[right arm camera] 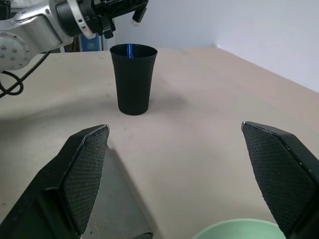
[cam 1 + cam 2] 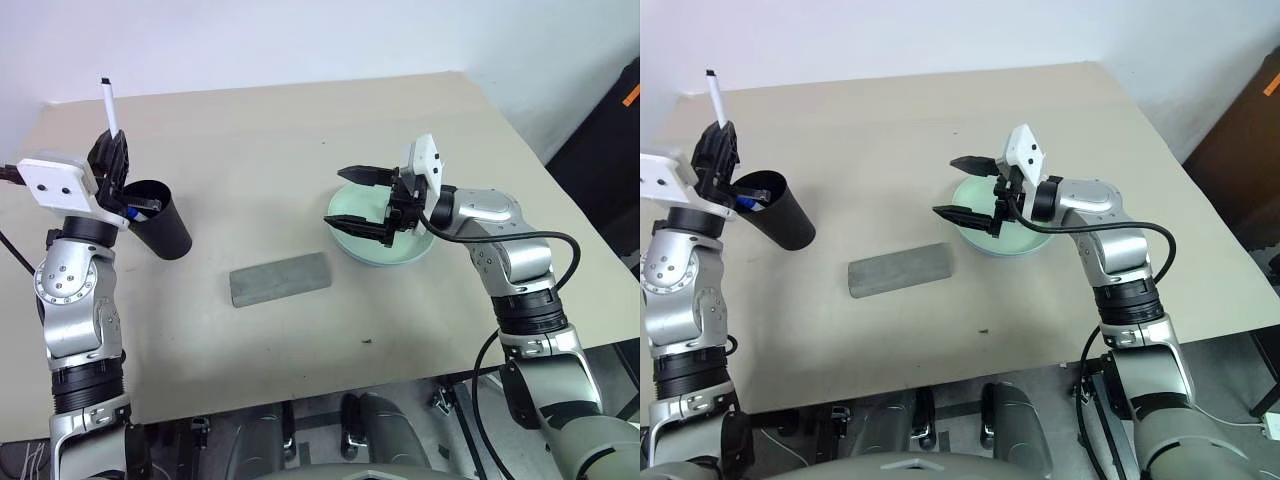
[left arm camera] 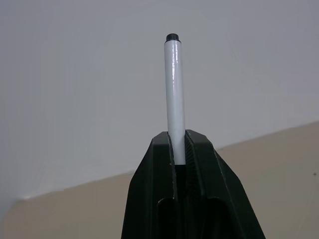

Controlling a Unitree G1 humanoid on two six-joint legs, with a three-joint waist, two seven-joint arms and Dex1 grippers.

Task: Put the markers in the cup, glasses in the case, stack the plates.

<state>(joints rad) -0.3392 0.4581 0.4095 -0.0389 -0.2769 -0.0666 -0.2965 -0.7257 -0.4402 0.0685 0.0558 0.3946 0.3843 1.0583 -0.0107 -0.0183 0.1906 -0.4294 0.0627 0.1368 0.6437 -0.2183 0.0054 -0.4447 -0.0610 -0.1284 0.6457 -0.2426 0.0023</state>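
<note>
The left hand (image 2: 110,160) is pinching a white marker (image 2: 108,107) between its pressed-together fingers, holding it upright just above the rim of the black cup (image 2: 160,218), which is standing near the tabletop's (image 2: 260,130) left edge. A blue-capped marker (image 1: 129,50) is sitting inside the cup. The right hand (image 2: 366,205) is hanging with its fingers spread wide over the stacked plates (image 2: 375,250), mint green on top. The grey case (image 2: 280,279) is lying closed between cup and plates
</note>
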